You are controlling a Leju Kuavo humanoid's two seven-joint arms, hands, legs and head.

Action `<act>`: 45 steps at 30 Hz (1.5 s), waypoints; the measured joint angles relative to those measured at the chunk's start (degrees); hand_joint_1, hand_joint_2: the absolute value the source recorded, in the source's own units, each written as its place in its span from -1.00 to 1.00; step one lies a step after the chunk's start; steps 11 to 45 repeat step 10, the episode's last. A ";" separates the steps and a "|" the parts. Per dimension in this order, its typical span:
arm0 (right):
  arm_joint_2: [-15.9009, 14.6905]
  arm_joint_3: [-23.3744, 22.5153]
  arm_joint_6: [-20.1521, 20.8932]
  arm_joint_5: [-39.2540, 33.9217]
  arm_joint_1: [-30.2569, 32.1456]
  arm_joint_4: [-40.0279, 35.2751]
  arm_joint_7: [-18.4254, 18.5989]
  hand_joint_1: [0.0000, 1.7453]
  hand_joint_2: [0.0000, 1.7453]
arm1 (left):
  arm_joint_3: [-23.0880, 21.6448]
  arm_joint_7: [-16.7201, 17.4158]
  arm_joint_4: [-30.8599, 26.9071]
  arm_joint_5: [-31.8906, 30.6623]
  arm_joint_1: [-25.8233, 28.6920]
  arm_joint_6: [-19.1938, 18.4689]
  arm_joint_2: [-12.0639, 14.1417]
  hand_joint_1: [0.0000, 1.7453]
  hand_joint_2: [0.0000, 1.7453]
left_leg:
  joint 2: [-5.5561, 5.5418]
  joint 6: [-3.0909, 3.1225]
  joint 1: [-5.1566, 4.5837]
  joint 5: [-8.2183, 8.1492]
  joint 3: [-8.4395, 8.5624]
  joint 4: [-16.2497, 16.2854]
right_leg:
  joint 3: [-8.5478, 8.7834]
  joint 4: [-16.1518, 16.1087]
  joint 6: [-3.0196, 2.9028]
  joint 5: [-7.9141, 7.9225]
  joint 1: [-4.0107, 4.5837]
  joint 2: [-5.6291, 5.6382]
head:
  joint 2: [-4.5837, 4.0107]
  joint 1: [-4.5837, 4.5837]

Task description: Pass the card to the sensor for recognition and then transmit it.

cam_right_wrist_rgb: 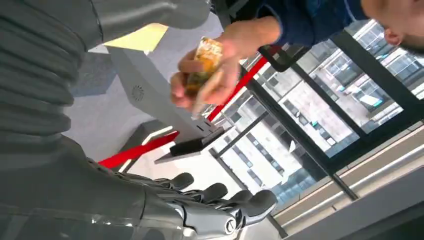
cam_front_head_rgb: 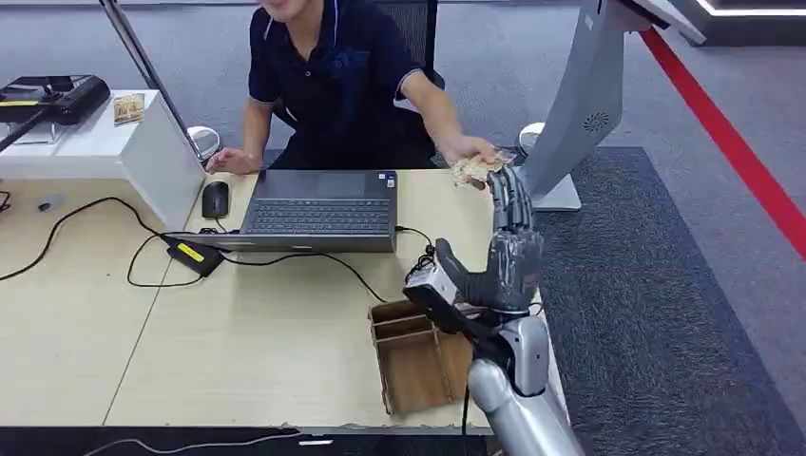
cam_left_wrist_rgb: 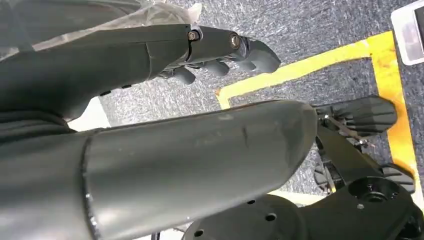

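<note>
Head view is showing the right robot hand (cam_front_head_rgb: 508, 249) reaching up with fingers spread, gripping nothing, while a person's hand (cam_front_head_rgb: 472, 152) is pinching the card (cam_front_head_rgb: 472, 169), probably light, thin, best pinched by an edge.

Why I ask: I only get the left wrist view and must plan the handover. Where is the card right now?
Observer: A person's hand holds the card over the table's far right corner.
Operator: Does the right hand have it too?
Observer: No. The right hand is raised beside it, fingers extended, holding nothing; the right wrist view shows a gap between them.
Operator: What lies under that arm?
Observer: An open wooden box on the table.
</note>
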 joint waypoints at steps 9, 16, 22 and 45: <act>1.25 -1.75 -0.07 -4.05 4.80 -3.23 -2.06 -1.00 1.00 | 0.00 0.07 -0.07 1.62 0.05 0.81 0.00 -1.00 -1.00 | 0.00 0.00 0.00 0.00 -0.01 0.00 | -0.01 -0.02 0.00 0.00 0.00 0.00 | 0.00 0.02; 1.25 -1.92 -0.07 -4.36 5.36 -3.80 -1.95 -1.00 1.00 | 0.00 0.09 -0.07 1.75 0.09 0.85 0.00 -1.00 -1.00 | 0.00 0.00 -0.01 0.00 -0.01 0.00 | -0.01 -0.02 0.00 0.00 0.00 0.00 | 0.00 0.00; 1.25 -1.92 -0.07 -4.36 5.36 -3.80 -1.95 -1.00 1.00 | 0.00 0.09 -0.07 1.75 0.09 0.85 0.00 -1.00 -1.00 | 0.00 0.00 -0.01 0.00 -0.01 0.00 | -0.01 -0.02 0.00 0.00 0.00 0.00 | 0.00 0.00; 1.25 -1.92 -0.07 -4.36 5.36 -3.80 -1.95 -1.00 1.00 | 0.00 0.09 -0.07 1.75 0.09 0.85 0.00 -1.00 -1.00 | 0.00 0.00 -0.01 0.00 -0.01 0.00 | -0.01 -0.02 0.00 0.00 0.00 0.00 | 0.00 0.00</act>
